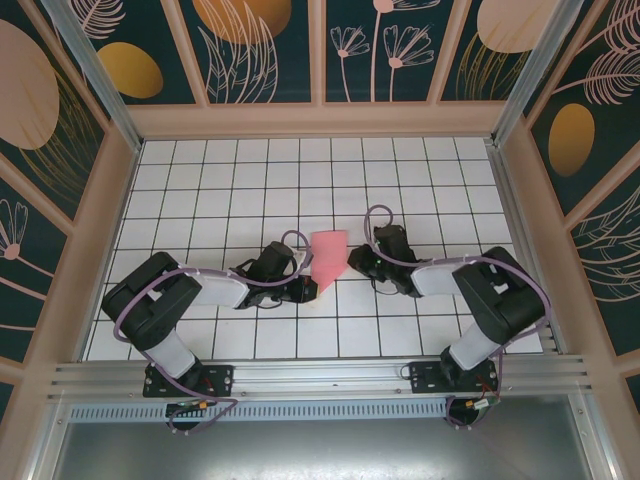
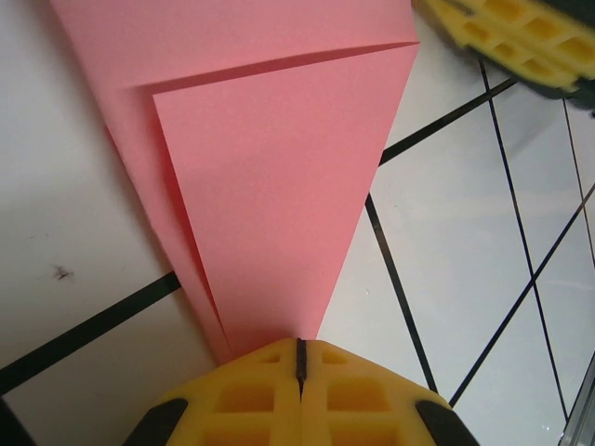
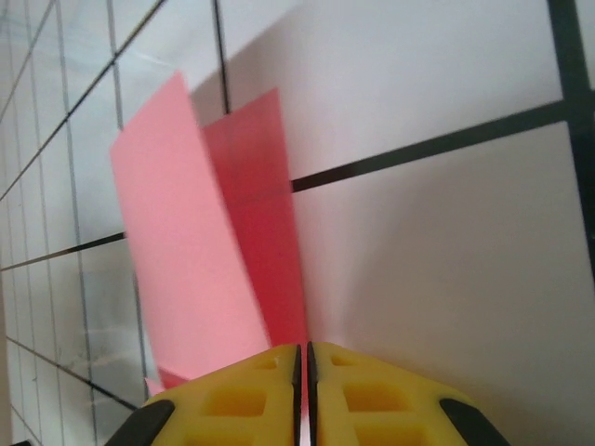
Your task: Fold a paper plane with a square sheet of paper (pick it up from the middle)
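Note:
The pink sheet of paper, partly folded, with one end tapering to a point, stands partly raised at the middle of the white grid table [image 1: 250,190]. In the left wrist view its layered flaps [image 2: 279,186] narrow to a tip that runs into my left gripper [image 2: 300,348], which is shut on it. My left gripper [image 1: 308,288] sits at the paper's near left end. My right gripper [image 1: 352,262] is at its right side. In the right wrist view one flap of the paper lifts above a lower layer that lies flat, and the crease runs into the hairline slit of my right gripper [image 3: 303,351].
The right gripper's yellow fingers [image 2: 521,37] show at the top right of the left wrist view. Patterned walls [image 1: 320,50] enclose the table on three sides. A metal rail [image 1: 320,375] with both arm bases runs along the near edge.

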You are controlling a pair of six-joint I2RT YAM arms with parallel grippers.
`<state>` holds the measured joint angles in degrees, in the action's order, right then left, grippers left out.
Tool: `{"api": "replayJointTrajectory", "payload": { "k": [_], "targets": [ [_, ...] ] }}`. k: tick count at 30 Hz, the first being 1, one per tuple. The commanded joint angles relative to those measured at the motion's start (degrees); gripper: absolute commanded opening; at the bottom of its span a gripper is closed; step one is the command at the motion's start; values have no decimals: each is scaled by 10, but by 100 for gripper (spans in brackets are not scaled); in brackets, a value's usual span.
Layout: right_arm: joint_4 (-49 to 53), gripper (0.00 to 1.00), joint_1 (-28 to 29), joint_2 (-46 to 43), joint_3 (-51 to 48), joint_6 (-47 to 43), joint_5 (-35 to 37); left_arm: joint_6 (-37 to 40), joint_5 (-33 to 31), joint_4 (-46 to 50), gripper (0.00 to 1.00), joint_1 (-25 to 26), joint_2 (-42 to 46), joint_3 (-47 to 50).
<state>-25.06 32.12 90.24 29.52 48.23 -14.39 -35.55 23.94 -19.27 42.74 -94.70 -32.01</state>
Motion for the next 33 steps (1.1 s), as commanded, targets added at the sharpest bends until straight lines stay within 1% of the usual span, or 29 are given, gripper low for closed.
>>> {"api": "replayJointTrajectory", "payload": {
  "k": [1, 4, 8, 11, 19, 23, 27, 28, 30, 31, 33],
  "targets": [
    [15, 15, 11, -45, 10, -23, -3, 20, -28, 92, 0, -4, -3, 28],
    [17, 16, 42, -37, 25, -19, -14, 23, -23, 94, 0, -3, 2, 25],
    [9, 15, 85, 5, 48, -13, -22, 28, -17, 101, 0, -3, 7, 17],
    [-4, 15, 100, 35, 58, -4, -31, 37, -5, 106, 0, -3, 16, 18],
    [5, 15, 108, 77, 47, 29, -11, 45, 5, 124, 0, -3, 81, 55],
    [-18, 15, 117, 87, 20, 72, 13, 44, -7, 138, 0, -3, 104, 56],
    [-33, 15, 130, 92, 17, 89, 13, 33, -4, 135, 1, -3, 146, 53],
    [-19, 14, 136, 89, 20, 96, 23, 29, -12, 136, 2, -3, 166, 51],
    [45, 14, 149, 76, 34, 128, 60, 20, -39, 140, 5, -3, 212, 51],
    [84, 14, 156, 69, 42, 150, 81, 16, -63, 146, 6, -3, 236, 51],
    [105, 14, 182, 45, 47, 178, 118, 7, -117, 155, 8, -3, 275, 50]
  ]
}}
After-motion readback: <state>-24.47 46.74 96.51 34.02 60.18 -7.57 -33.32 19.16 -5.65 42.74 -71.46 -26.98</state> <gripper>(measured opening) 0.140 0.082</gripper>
